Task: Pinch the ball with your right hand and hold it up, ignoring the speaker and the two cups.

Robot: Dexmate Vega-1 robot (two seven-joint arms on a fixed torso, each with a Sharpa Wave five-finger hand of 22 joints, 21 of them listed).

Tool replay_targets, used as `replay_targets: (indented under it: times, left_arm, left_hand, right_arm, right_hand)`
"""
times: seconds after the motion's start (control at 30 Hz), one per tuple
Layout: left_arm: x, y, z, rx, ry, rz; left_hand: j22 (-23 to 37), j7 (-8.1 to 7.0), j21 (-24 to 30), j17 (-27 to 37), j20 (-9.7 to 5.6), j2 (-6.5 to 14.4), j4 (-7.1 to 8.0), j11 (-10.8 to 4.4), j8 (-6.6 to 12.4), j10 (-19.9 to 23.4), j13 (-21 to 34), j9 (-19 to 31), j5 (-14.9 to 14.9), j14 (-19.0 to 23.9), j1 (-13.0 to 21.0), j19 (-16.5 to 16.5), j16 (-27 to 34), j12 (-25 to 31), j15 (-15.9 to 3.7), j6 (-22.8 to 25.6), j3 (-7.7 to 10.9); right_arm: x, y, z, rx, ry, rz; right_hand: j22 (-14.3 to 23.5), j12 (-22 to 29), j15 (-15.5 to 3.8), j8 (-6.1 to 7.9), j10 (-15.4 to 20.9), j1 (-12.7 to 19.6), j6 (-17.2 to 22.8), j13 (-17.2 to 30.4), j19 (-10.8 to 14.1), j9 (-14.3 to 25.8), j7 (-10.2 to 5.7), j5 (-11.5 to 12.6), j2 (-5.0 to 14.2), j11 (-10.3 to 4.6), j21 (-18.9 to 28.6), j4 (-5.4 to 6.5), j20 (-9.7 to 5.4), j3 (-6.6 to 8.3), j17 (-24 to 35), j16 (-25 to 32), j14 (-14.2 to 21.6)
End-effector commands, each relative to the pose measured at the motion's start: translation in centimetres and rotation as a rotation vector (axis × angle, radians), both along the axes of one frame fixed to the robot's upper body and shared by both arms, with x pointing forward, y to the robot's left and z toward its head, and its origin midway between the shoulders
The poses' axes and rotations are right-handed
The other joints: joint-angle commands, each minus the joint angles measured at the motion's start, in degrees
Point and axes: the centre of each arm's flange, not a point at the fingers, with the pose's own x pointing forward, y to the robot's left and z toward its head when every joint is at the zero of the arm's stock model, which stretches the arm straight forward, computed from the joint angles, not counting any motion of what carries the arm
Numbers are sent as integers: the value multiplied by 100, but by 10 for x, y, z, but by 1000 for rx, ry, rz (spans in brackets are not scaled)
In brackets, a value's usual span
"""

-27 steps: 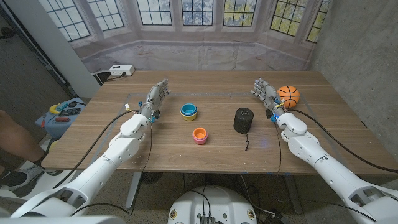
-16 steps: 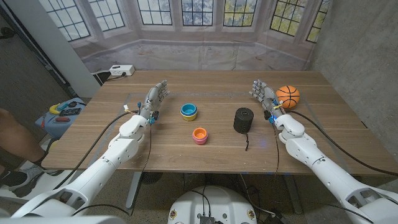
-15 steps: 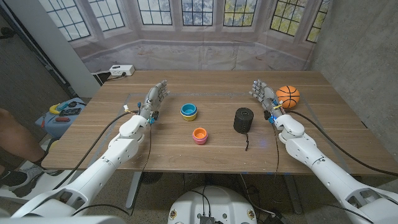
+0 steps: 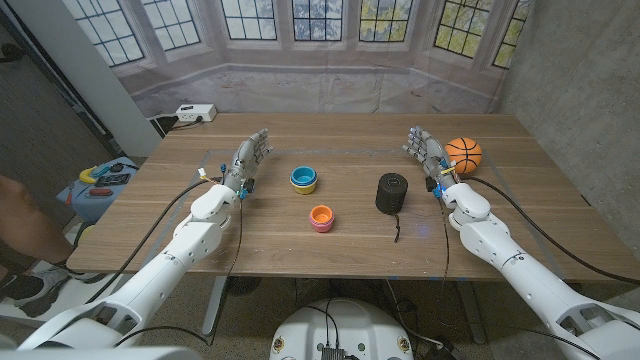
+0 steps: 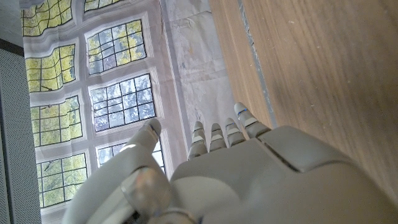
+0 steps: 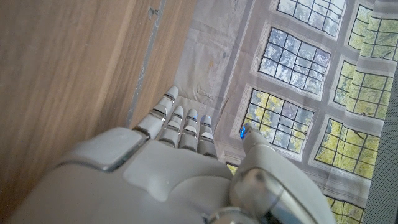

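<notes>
Your ball [image 4: 463, 154] sits just right of the right robot hand [image 4: 424, 150]; the speaker [image 4: 391, 193] is left of it; two cups [image 4: 304, 179] stand further left.

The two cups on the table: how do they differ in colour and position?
The blue cup has a yellow outside and blue inside; the orange cup has a pink outside and orange inside. The blue cup sits farther from the robot and slightly more to its left; the orange cup sits nearer the robot. Both stand upright, mouths up, apart from each other, left of the black speaker, untouched by either robot hand.
</notes>
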Motion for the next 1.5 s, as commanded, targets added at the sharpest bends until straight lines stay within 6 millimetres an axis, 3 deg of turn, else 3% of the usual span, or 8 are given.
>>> replay_targets:
  times: [0.03,0.2,0.4,1.5]
  left_arm:
    - [3,-2,-1,4,0,-2]
    - [2,-6,-1,14,1,-4]
    - [2,-10,-3,13,6,-11]
    - [13,-19,-8,43,30,-26]
  left_hand:
    - [21,-13,-17,26,25,-16,-22,-11,17,42,2,28,24,1,54,39,17,16,31,51,20]
    - [21,-13,-30,24,26,-14,-37,-20,13,43,-1,28,26,3,56,44,16,15,29,45,28]
    - [22,-12,-47,22,33,-16,-55,-26,14,47,-4,29,27,4,57,47,13,15,33,53,34]
    - [25,-11,-133,22,44,-2,-137,-18,-8,-24,-13,32,30,-41,67,52,-5,-16,67,15,56]
  right_arm:
    - [-12,-3,13,-114,-30,-82]
    - [-15,-4,18,-174,-37,-111]
    - [-22,-6,28,-257,-51,-169]
    - [-55,6,80,-691,-147,-416]
  right_hand:
    - [16,29,3,20,87,84,51,26,38,13,15,19,3,9,-13,-47,-4,21,-3,50,36]
    - [16,29,29,25,93,123,68,27,43,14,31,17,-8,10,-32,-91,8,34,-23,49,45]
    - [21,46,59,38,152,238,117,29,103,17,42,9,-40,-10,-61,-219,146,69,-80,69,135]
    - [27,72,74,75,300,625,304,41,251,23,74,19,-144,-22,-153,-638,204,166,-198,94,334]
